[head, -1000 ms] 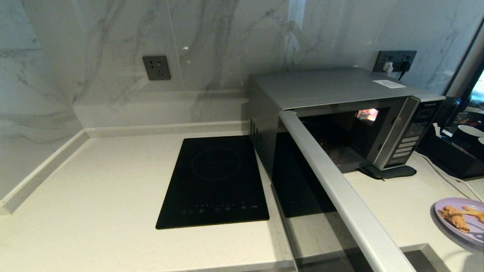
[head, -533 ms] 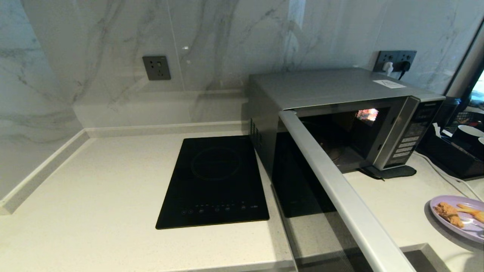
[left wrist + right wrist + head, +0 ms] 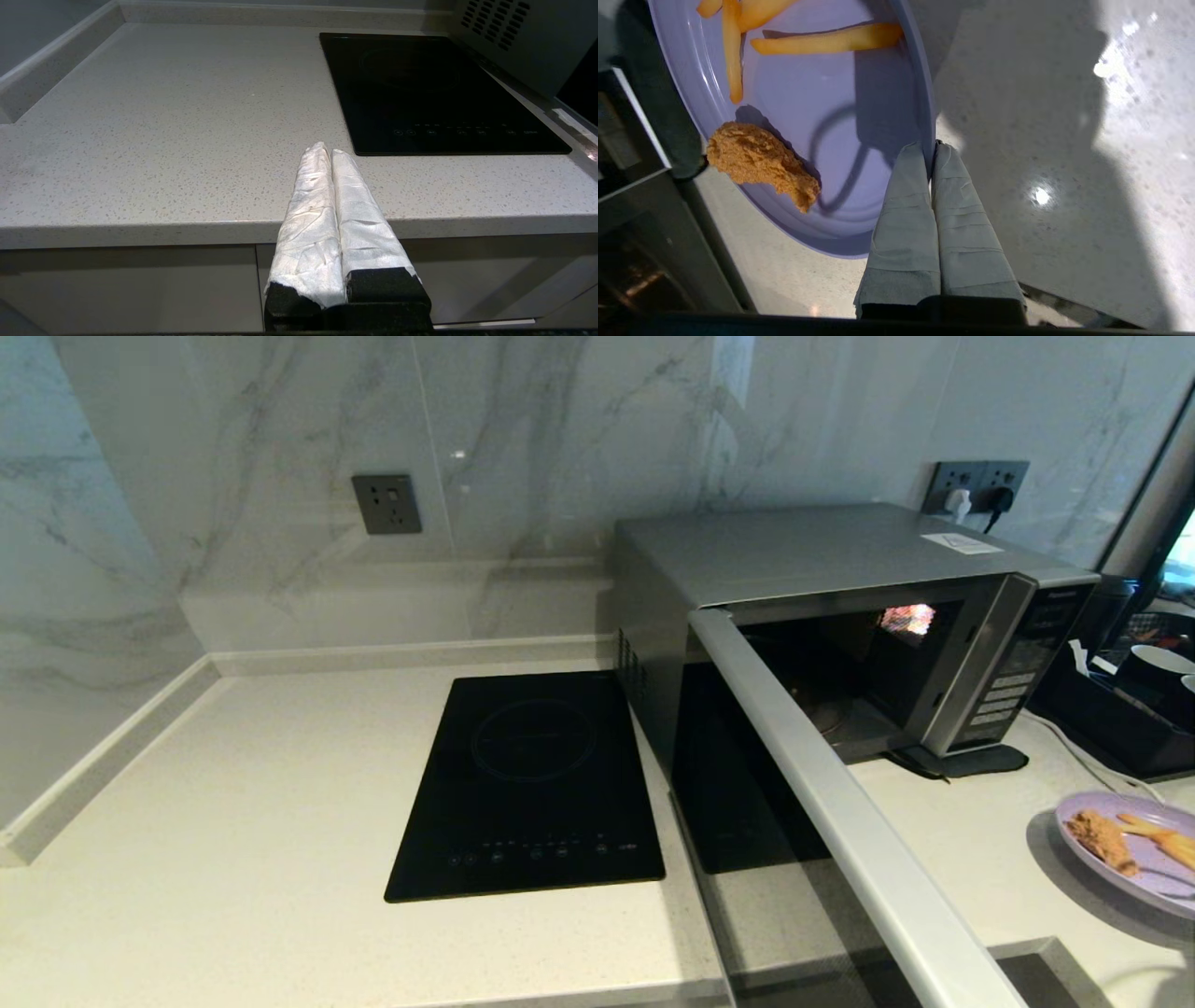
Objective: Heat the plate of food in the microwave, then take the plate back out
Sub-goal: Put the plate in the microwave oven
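Note:
The lilac-purple plate of food [image 3: 1154,870] hangs above the counter at the far right, tilted, with a fried chunk [image 3: 1103,840] and fries on it. In the right wrist view my right gripper [image 3: 930,148] is shut on the rim of the plate [image 3: 822,135], one finger inside and one outside. The silver-grey microwave [image 3: 822,555] stands behind, its door [image 3: 845,812] swung wide open toward me and its dark cavity lit by a small lamp. My left gripper [image 3: 328,150] is shut on nothing, parked at the counter's front edge, left of the hob.
A flat black induction hob [image 3: 532,784] is set in the counter [image 3: 233,840] left of the microwave. Dark containers and white cups [image 3: 1153,663] crowd the far right. A cable [image 3: 1092,761] runs across the counter beside the microwave's foot.
The plate has risen and shifted left, toward the microwave, carried by my right gripper. The left arm and the microwave door have not moved.

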